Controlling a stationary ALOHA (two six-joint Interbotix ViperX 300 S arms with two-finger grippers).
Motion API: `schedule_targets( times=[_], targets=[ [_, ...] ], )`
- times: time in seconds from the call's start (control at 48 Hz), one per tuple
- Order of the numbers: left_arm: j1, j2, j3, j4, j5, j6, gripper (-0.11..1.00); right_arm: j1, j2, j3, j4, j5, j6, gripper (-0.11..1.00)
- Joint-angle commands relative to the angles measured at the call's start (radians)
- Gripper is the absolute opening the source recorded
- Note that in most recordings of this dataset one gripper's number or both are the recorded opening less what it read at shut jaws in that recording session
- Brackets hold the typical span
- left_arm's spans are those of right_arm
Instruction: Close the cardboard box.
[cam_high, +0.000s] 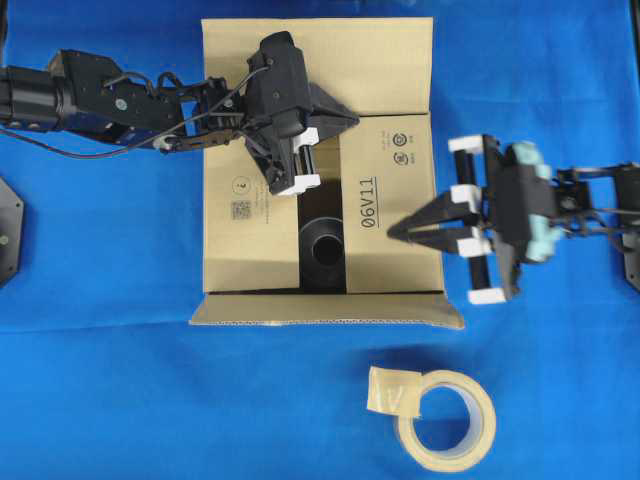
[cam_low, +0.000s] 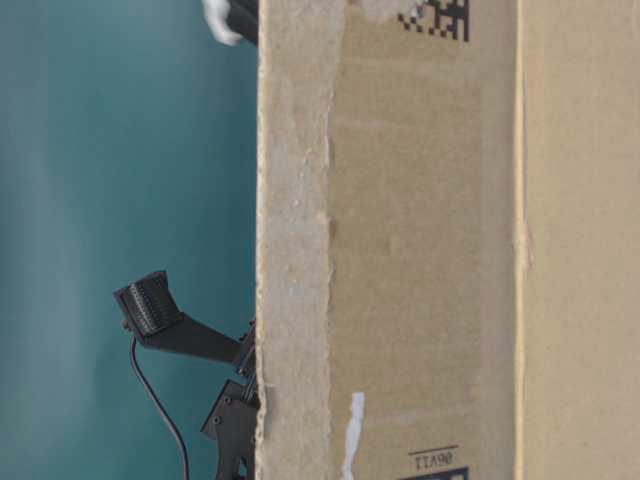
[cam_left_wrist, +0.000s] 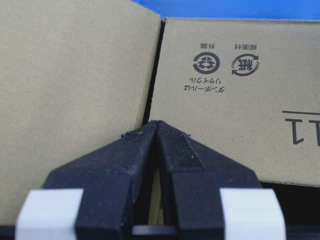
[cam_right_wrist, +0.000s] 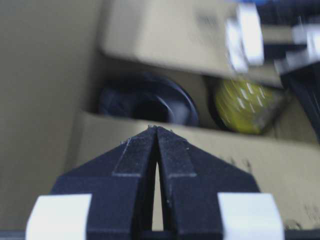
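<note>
The cardboard box (cam_high: 385, 200) stands mid-table, its right flap printed "06V11" and its left flap (cam_high: 245, 205) both lowered, with a dark gap between them. The far flap (cam_high: 330, 55) stands open, and the near flap (cam_high: 320, 308) juts toward the front. My left gripper (cam_high: 352, 118) is shut and empty, its tip at the seam between the far flap (cam_left_wrist: 75, 85) and the right flap (cam_left_wrist: 235, 100). My right gripper (cam_high: 392, 230) is slightly open and empty, its tip (cam_right_wrist: 157, 128) over the right flap's inner edge (cam_right_wrist: 210, 150).
Inside the box sit a black round object (cam_right_wrist: 147, 102) and something yellow (cam_right_wrist: 245, 105). A beige tape roll (cam_high: 447, 420) lies on the blue cloth in front of the box. The table-level view shows the box wall (cam_low: 420, 250) close up and part of a black robot arm beside it.
</note>
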Motion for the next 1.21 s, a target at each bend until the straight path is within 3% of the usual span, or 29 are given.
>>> schedule_targets(
  times=[0.0, 0.271, 0.541, 0.916, 1.186],
  targets=[
    [0.002, -0.015, -0.002, 0.002, -0.008, 0.0, 0.0, 0.058, -0.071, -0.017, 0.003, -0.005, 0.002, 0.0],
    [0.003, -0.018, 0.012, 0.002, -0.008, 0.0, 0.0, 0.267, -0.187, 0.012, 0.002, -0.077, 0.0, 0.0],
    [0.002, -0.02, 0.02, 0.002, -0.008, 0.0, 0.0, 0.413, -0.123, 0.031, 0.002, -0.072, -0.005, 0.0],
    [0.002, -0.02, 0.02, 0.002, -0.008, 0.0, 0.0, 0.41, 0.015, 0.023, 0.003, -0.08, -0.002, 0.0],
    [0.003, -0.02, 0.018, 0.002, -0.009, 0.0, 0.0, 0.29, -0.055, 0.026, 0.003, -0.08, -0.006, 0.0]
  ],
)
